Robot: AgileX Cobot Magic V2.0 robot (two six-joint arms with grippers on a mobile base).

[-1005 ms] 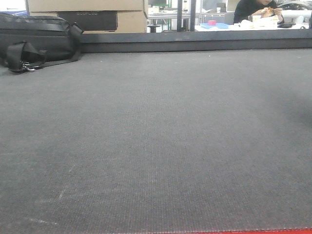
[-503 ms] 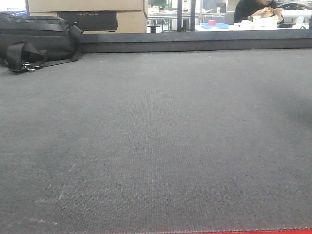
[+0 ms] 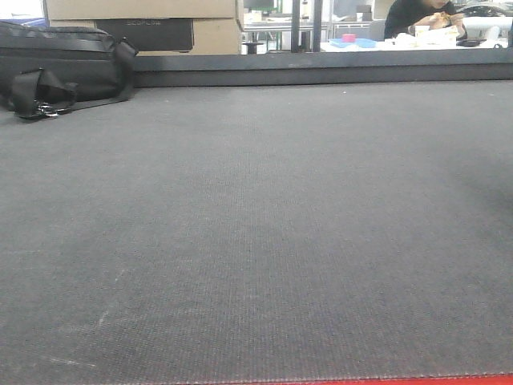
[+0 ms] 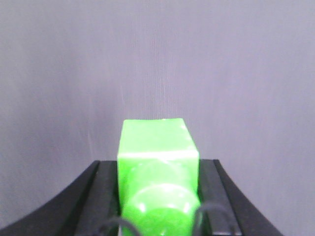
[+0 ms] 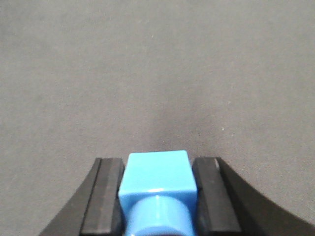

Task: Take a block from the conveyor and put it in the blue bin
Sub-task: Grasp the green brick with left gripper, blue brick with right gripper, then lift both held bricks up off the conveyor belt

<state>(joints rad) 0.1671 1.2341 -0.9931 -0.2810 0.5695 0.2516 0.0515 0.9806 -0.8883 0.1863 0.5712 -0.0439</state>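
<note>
The conveyor (image 3: 256, 224) fills the front view as a wide dark grey woven belt, with its red frame showing along the bottom edge. No arm or block shows in that view. In the left wrist view my left gripper (image 4: 158, 164) is shut on a bright green block (image 4: 156, 142), its black fingers (image 4: 104, 187) pressed against both sides, above the grey belt. In the right wrist view my right gripper (image 5: 157, 161) is shut on a light blue block (image 5: 157, 173) held over the belt (image 5: 157, 73). The blue bin is out of view.
A black bag (image 3: 60, 68) with straps lies on the belt's far left corner. Cardboard boxes (image 3: 144, 20) stand behind it. A dark rail (image 3: 321, 68) runs along the belt's far edge. A seated person (image 3: 421, 16) is at a table far back right.
</note>
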